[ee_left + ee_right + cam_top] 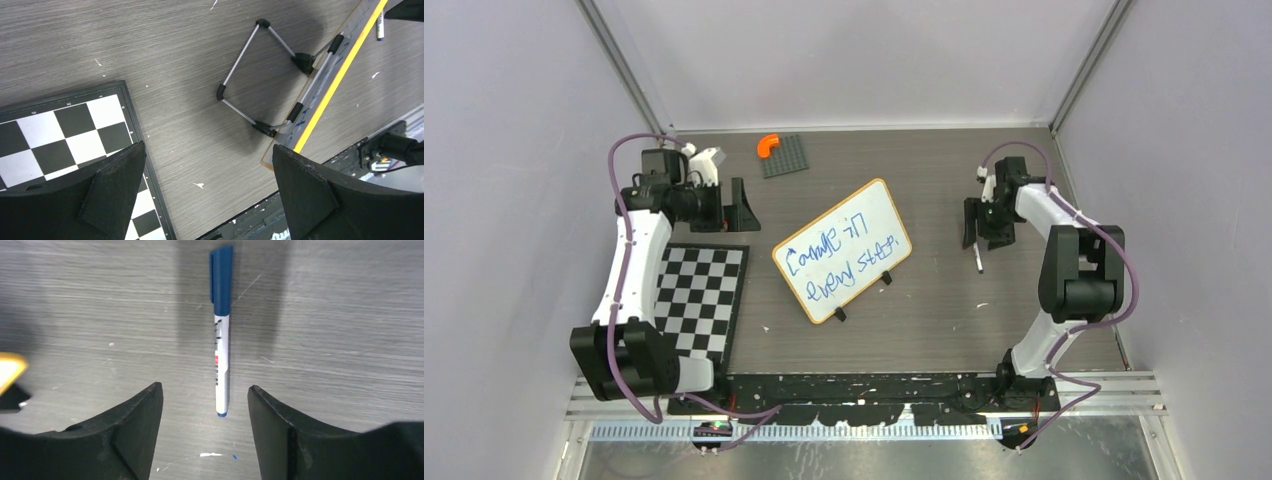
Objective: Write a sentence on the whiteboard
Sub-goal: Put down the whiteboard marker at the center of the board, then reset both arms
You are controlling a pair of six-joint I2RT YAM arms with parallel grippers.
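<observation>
Blue marker [221, 340] lies untouched between open right fingers [130, 435], whiteboard [844, 252] between these and open left fingers [115, 190].

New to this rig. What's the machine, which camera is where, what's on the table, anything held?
Two robot arms are bolted at the near edge of a table, each ending in a two-finger gripper. The wide picture comes from a fixed camera above and behind them. The other two come from a camera on each wrist, looking out past that arm's own jaws. On the table: a whiteboard with a blue handwritten sentence, a checkerboard mat, a studded grey plate with an orange piece at its corner, and a blue-capped marker. Nothing is held. The left gripper is wide open near the mat. The right gripper is open, the marker lying untouched between its jaws.
</observation>
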